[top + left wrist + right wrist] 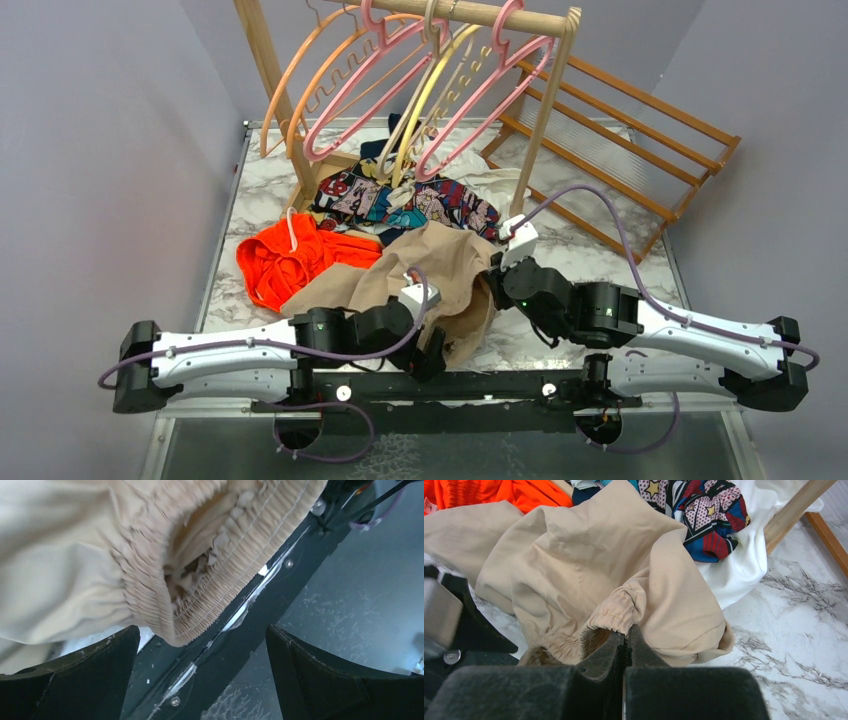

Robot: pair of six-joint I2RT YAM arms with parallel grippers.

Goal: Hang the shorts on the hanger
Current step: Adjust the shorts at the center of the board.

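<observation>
My left gripper [200,647] is spread wide, with the shorts [150,555] just ahead of the fingertips. My right gripper [625,636] is pinching their waistband.

Top cam sits high behind the arm bases, looking down & fwd over the whole surface [600,245] to the rack [480,12] at the back. Left wrist cam peers past the left claw [202,630], v. close to the shorts [75,555], down at the near edge. Right wrist cam, also close, faces fwd over the right claw [626,632] across the surface. All three share the shorts.
</observation>
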